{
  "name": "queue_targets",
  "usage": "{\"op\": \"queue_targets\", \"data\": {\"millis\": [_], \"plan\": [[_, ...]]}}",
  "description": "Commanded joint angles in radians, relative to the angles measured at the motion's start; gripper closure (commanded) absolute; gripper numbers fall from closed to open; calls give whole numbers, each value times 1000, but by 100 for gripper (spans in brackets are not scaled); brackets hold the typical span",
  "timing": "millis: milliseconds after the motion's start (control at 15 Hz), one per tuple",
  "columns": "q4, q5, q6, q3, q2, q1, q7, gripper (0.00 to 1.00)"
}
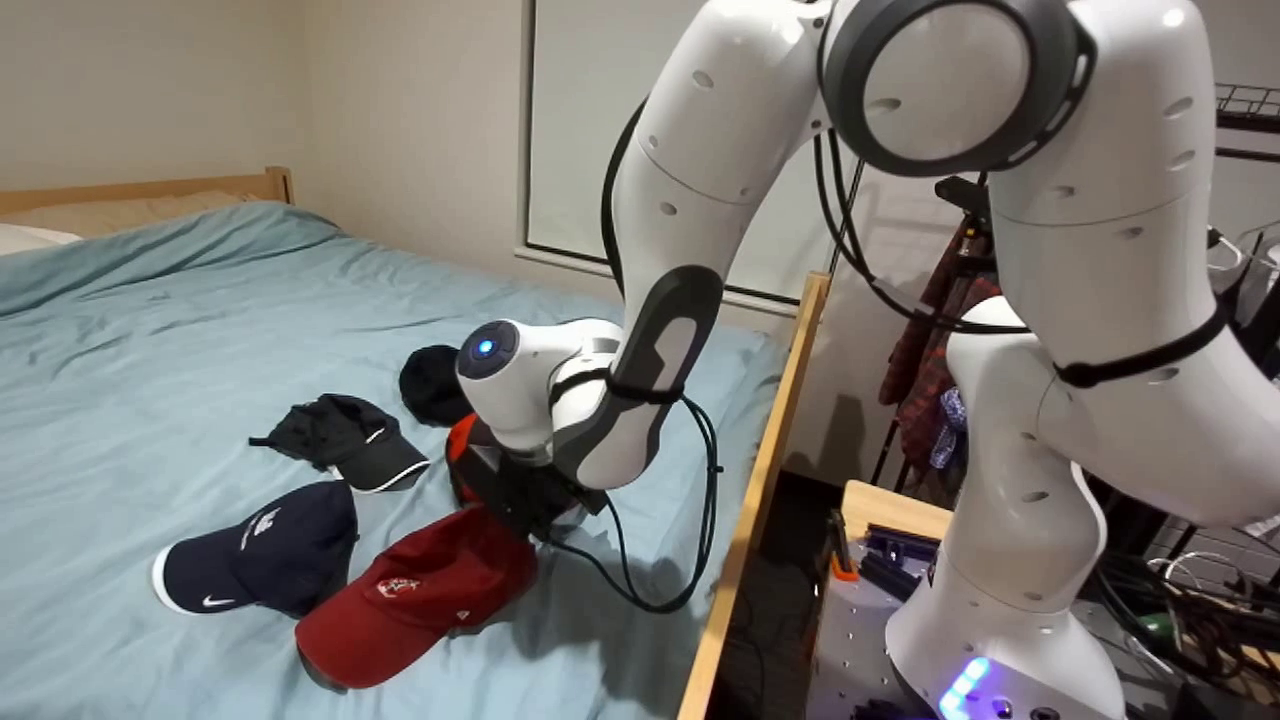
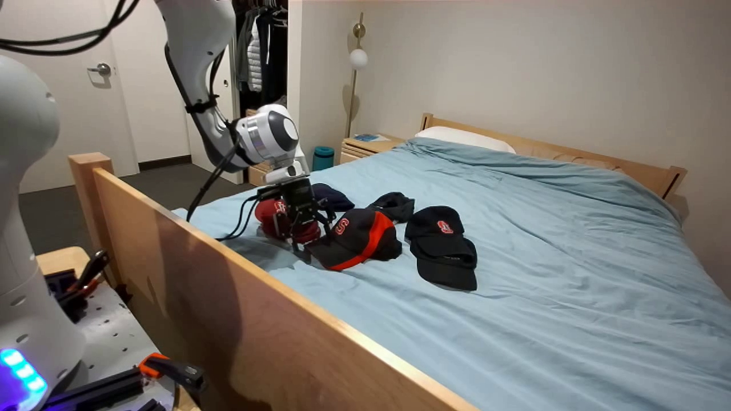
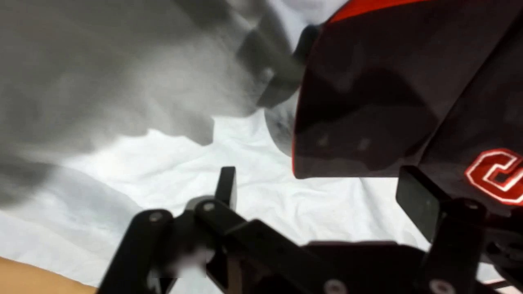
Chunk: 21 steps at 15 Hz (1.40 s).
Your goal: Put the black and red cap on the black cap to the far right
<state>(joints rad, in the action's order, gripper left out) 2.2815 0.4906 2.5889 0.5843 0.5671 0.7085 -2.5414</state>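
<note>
The gripper is found released, its fingers spread well apart; nothing is seen held between them. The black and red cap is located just beside the gripper, on the side towards the black cap. Its brim is turned to the fingers and its crown is set farther off. In the wrist view the brim's edge is shown just ahead of the gap between the fingertips; whether it is touched cannot be determined.

The cap's long axis, brim to crown, is judged to lead away from the gripper, roughly towards the black cap beyond, where a second dark brim is seen partly covered. The grasp is judged not yet made; for the coming move, the brim should be brought fully between the fingers.

On the gripper's opposite flank the dark-red cap is noted just beside it, so travel that way is judged restricted, with some risk of snagging. On the robot's side of the gripper, bedcover is seen as far as the wooden footboard. A lift straight up, then a carry away from that footboard, is judged least obstructed.
</note>
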Motion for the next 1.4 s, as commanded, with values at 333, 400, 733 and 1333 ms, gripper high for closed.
{"op": "queue_targets", "data": {"millis": [333,400,733,1333], "plan": [[27,-81,71,292,87,264,-66,33],[31,-85,62,327,92,299,-66,40],[55,-54,96,377,81,355,-66,24],[197,-145,589,194,36,193,189,0]]}}
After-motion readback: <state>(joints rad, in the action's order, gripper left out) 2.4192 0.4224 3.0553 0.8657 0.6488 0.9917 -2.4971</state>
